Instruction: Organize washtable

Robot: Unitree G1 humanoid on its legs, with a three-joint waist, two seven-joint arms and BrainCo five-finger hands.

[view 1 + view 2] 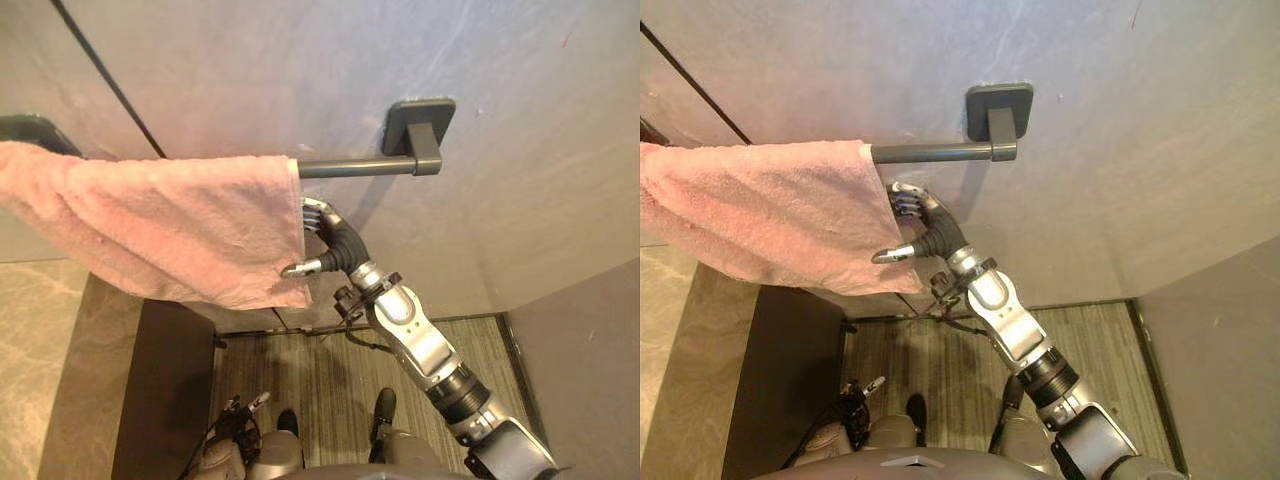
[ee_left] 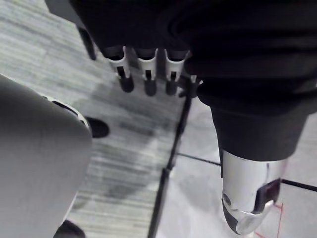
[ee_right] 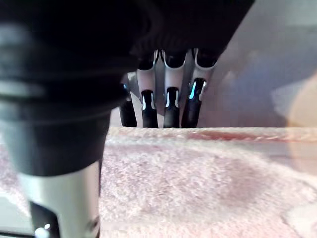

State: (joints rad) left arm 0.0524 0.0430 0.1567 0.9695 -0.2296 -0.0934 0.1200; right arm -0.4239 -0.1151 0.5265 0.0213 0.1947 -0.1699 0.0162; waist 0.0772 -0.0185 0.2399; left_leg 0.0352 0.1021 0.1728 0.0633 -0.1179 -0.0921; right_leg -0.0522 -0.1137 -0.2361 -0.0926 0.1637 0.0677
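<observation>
A pink towel (image 1: 170, 225) hangs over a dark grey wall bar (image 1: 355, 167), covering all but the bar's right end. My right hand (image 1: 335, 240) is raised to the towel's right edge. Its open fingers (image 3: 168, 106) reach behind the cloth while the thumb (image 1: 300, 268) is in front, the edge not yet pinched between them. The fingertips are hidden behind the towel (image 3: 198, 183). My left hand (image 2: 146, 74) hangs low by my side above the floor, fingers relaxed and holding nothing; it also shows in the left eye view (image 1: 245, 405).
The bar is held by a square bracket (image 1: 420, 120) on the grey wall. Below the towel stands a dark cabinet (image 1: 165, 390) beside a marbled surface (image 1: 40, 370). Striped grey flooring (image 1: 330, 370) lies underneath, with a darker wall panel (image 1: 590, 370) at the right.
</observation>
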